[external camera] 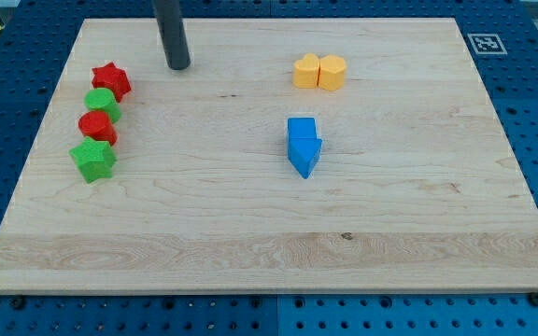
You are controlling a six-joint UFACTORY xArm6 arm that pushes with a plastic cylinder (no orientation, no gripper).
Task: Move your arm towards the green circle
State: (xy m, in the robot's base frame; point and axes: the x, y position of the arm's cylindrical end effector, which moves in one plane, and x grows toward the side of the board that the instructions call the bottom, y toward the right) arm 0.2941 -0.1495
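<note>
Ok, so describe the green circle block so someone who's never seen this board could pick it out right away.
Look at the wooden board and go to its left edge in the view, where four small blocks form a column. The green circle block is second from the top, squeezed between the red star block above and the red round block below. The other green one, the green star block at the bottom, has points.

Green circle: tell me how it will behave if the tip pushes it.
The green circle looks squat and flat-bottomed, so it should slide, not tip. It sits between the red star and a red block, apparently touching both, so they would likely shift too. My tip stands apart, up and to its right.
</note>
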